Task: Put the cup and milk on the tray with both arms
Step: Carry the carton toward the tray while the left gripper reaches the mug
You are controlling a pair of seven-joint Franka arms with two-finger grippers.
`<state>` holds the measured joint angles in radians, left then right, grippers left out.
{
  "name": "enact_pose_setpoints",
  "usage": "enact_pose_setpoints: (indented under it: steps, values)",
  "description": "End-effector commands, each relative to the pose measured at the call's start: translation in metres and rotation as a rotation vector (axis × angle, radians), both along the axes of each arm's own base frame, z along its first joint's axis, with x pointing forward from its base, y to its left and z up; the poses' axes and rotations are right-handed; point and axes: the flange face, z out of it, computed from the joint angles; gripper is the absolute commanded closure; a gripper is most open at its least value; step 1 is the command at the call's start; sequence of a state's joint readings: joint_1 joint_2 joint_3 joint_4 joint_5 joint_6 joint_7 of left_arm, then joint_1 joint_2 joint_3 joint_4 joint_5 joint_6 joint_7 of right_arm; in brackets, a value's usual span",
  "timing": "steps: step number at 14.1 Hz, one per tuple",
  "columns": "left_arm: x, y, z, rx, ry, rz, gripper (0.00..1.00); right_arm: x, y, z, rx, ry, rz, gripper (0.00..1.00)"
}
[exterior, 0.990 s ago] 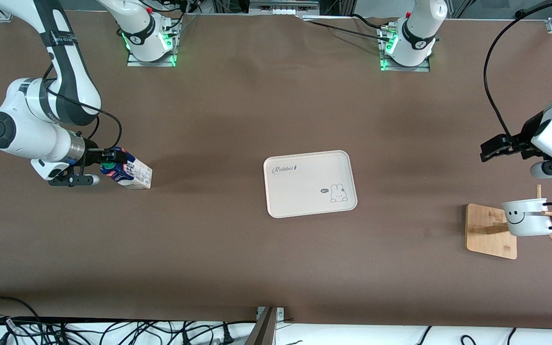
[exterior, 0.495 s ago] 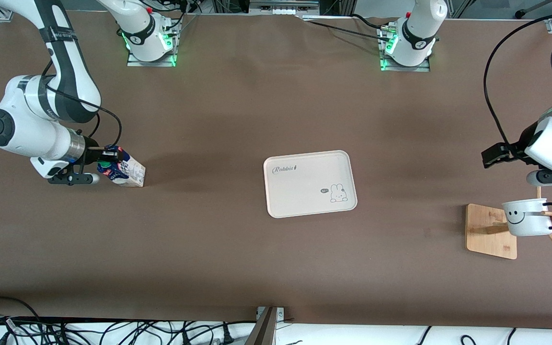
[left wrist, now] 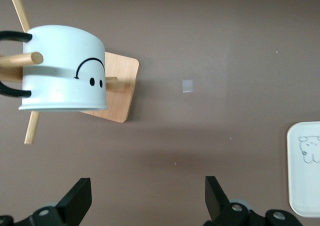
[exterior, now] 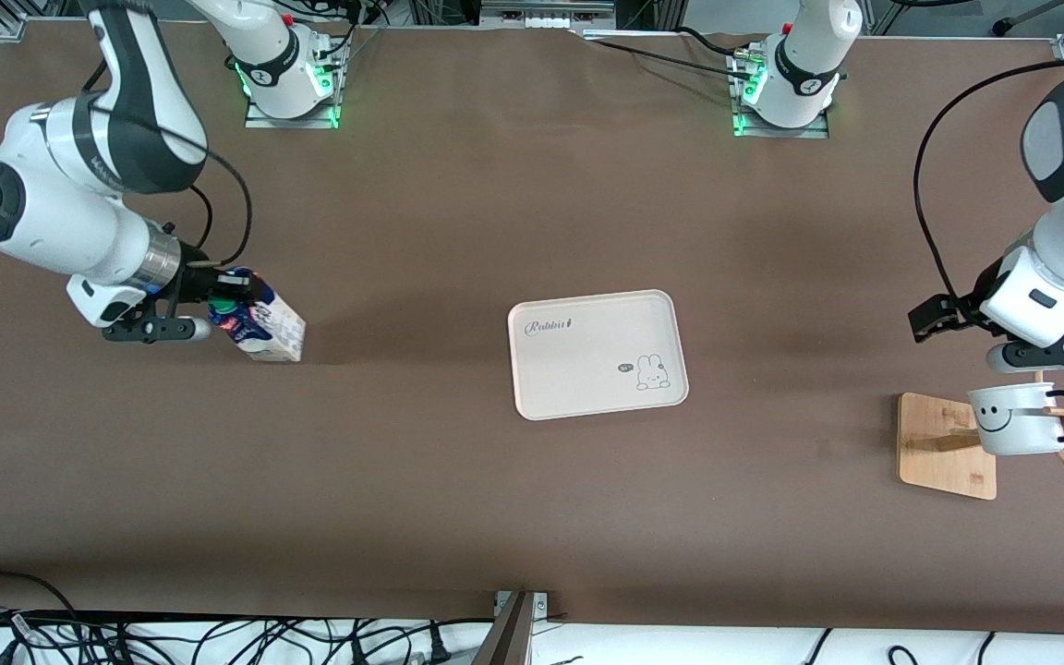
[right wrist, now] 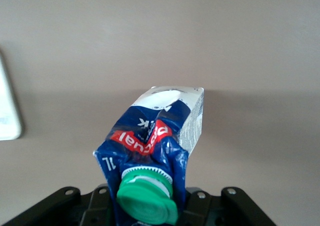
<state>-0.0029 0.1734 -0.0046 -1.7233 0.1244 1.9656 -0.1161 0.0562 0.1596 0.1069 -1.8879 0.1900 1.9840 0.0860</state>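
Desk [exterior: 495, 517]: brown matte covering, wide and flat, a faint crease line running across it; a small pale patch [left wrist: 187, 85] of tape shows in the left wrist view.

Room edge: black cables [exterior: 218, 637] on a white floor strip along the desk edge nearest the front camera; two arm bases [exterior: 287, 88] with green lights along the farthest edge.

Tray [exterior: 597, 354]: cream, rounded corners, "Rabbit" lettering and rabbit drawing; lies flat at mid-desk with nothing on it.

Milk [exterior: 259, 323]: blue and white carton with green cap, toward the right arm's end of the desk, tilted, well apart from the tray. The crumpled top is pinched.

Right tool [exterior: 218, 300]: clenched on the carton's top by the cap.

Cup [exterior: 1017, 418]: white, smiley face, black handle; hangs on its side on a peg of a wooden stand [exterior: 948, 446] toward the left arm's end, nearer to the front camera than the tray.

Left tool [exterior: 934, 316]: released, fingers [left wrist: 77, 201] spread wide, in the air just beside the stand, apart from the cup.
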Motion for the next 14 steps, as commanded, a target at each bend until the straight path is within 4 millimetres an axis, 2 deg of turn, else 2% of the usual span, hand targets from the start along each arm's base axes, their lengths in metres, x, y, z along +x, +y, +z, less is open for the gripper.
enact_pose_setpoints:
  steps: [1, 3, 5, 6, 8, 11, 14]
  values:
    - [-0.030, 0.003, -0.013, 0.022, -0.078, -0.012, 0.00, 0.002, 0.048, 0.029, 0.061, 0.001, 0.017, 0.82]
    - [-0.036, 0.003, -0.023, 0.018, -0.123, -0.028, 0.00, 0.001, 0.099, 0.044, 0.057, 0.045, 0.064, 0.82]
    - [-0.037, 0.009, -0.029, 0.055, -0.174, -0.056, 0.00, 0.009, 0.124, 0.054, 0.062, 0.082, 0.031, 0.82]
    - [-0.036, 0.019, -0.033, 0.096, -0.202, -0.074, 0.00, 0.013, 0.136, 0.056, 0.072, 0.089, 0.044, 0.82]
    - [-0.034, 0.024, -0.044, 0.123, -0.260, -0.110, 0.00, 0.017, 0.161, 0.051, 0.084, 0.090, 0.081, 0.82]
    - [-0.029, 0.039, -0.061, 0.129, -0.320, -0.122, 0.00, 0.006, 0.214, 0.033, 0.074, 0.144, 0.112, 0.82]
    - [-0.019, 0.042, -0.073, 0.146, -0.370, -0.154, 0.00, -0.017, 0.289, 0.028, 0.068, 0.143, 0.089, 0.82]
